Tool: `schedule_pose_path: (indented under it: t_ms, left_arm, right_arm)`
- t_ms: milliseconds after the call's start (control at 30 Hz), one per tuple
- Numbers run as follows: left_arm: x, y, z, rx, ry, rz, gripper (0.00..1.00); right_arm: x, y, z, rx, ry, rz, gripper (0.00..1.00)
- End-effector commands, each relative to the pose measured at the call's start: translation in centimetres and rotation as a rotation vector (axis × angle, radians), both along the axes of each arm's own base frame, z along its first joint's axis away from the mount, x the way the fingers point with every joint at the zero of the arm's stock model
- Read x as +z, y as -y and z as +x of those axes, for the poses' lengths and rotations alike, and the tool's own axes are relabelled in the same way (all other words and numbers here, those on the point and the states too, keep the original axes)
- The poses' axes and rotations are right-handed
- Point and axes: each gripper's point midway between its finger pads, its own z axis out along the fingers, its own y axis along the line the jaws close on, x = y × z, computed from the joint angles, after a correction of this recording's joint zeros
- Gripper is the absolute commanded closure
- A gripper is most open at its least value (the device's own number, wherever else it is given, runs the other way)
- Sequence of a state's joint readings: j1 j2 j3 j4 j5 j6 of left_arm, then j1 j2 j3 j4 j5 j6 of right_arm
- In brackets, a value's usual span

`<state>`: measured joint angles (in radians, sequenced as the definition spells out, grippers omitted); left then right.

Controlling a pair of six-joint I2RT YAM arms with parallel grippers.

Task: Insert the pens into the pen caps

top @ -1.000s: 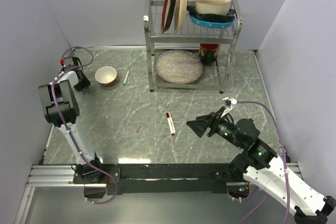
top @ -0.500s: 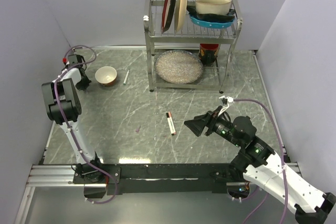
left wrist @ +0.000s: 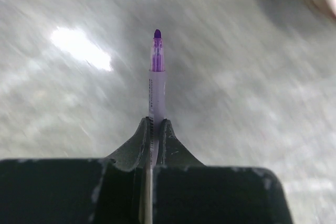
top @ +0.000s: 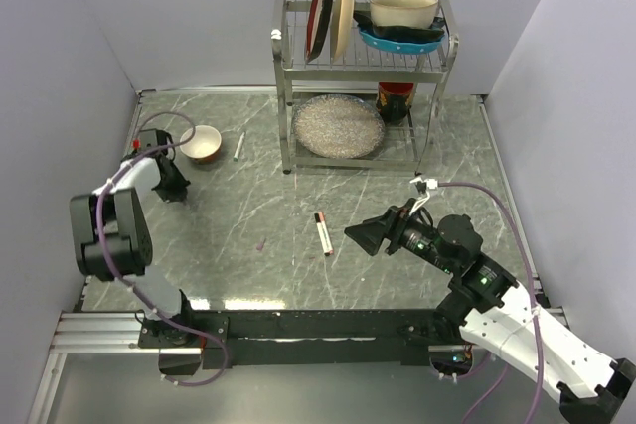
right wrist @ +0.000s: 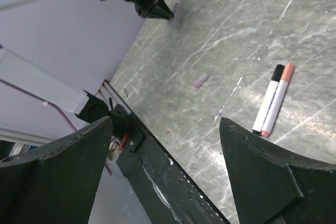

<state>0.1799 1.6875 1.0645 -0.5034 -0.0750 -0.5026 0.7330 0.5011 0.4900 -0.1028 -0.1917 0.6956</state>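
My left gripper (top: 171, 182) is shut on a slim white pen (left wrist: 156, 80) with a bare purple tip that sticks out ahead of the jaws above the marble table. This gripper also shows in the right wrist view (right wrist: 167, 14). A tiny purple cap (top: 261, 243) lies on the table at mid-left, also visible in the right wrist view (right wrist: 200, 81). Two capped pens (top: 322, 232) lie side by side at the centre, one black-capped and one pink-capped (right wrist: 273, 98). Another white pen (top: 238, 146) lies next to the bowl. My right gripper (top: 363, 235) is open and empty, just right of the capped pens.
A small bowl (top: 201, 142) stands at the back left. A metal dish rack (top: 286, 96) with plates, a bowl and a glass dish stands at the back centre. Walls close in on the left, back and right.
My left gripper has moved a short way toward the near right, with the pen in it. My right gripper has edged left toward the capped pens.
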Motion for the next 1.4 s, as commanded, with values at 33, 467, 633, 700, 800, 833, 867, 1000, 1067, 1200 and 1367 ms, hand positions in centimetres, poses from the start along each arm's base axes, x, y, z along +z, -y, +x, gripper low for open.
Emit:
schedule_pose_path:
  t_ms: [33,467,633,700,800,833,867,1000,1067,1200,1367]
  left_arm:
    - [4.8,6.4,-1.1,-0.161,0.159,-0.108,0.99]
    - [14.4,26.8,-10.3,-0.77,0.598,-0.723,0.99]
    - [16.4,30.2,-13.8,-0.924,0.645,-0.828,0.99]
    - [16.5,30.9,-14.7,-0.959,0.652,-0.847,0.99]
    - [17.0,31.5,-15.7,-0.996,0.667,-0.864,0.99]
    - [17.1,31.5,-15.8,-1.004,0.675,-0.859,0.99]
    - [17.2,31.5,-15.9,-1.01,0.677,-0.86,0.99]
    - [18.3,32.0,-16.8,-1.063,0.701,-0.886,0.99]
    - [18.4,31.9,-17.0,-1.071,0.714,-0.872,0.99]
    - [18.1,31.8,-17.4,-1.082,0.718,-0.875,0.99]
    - [17.9,31.8,-17.4,-1.071,0.725,-0.89,0.99]
  right_arm:
    - [2.7,0.2,0.6,-0.043,0.027,0.066,0.09]
    - [3.0,-4.3,3.6,0.005,-0.089,0.112,0.13]
    - [3.2,-6.5,4.9,0.046,-0.117,0.119,0.2]
    - [3.0,-7.4,5.4,0.058,-0.143,0.128,0.22]
    - [2.2,-8.4,5.9,0.063,-0.187,0.136,0.25]
    - [1.7,-8.8,6.1,0.065,-0.202,0.131,0.26]
    - [1.8,-9.1,6.3,0.067,-0.2,0.139,0.27]
    - [1.0,-10.2,6.8,0.066,-0.228,0.112,0.32]
    - [0.9,-10.8,6.9,0.079,-0.232,0.116,0.35]
    - [1.2,-11.9,6.7,0.116,-0.225,0.129,0.44]
    - [1.1,-13.0,5.8,0.168,-0.229,0.132,0.53]
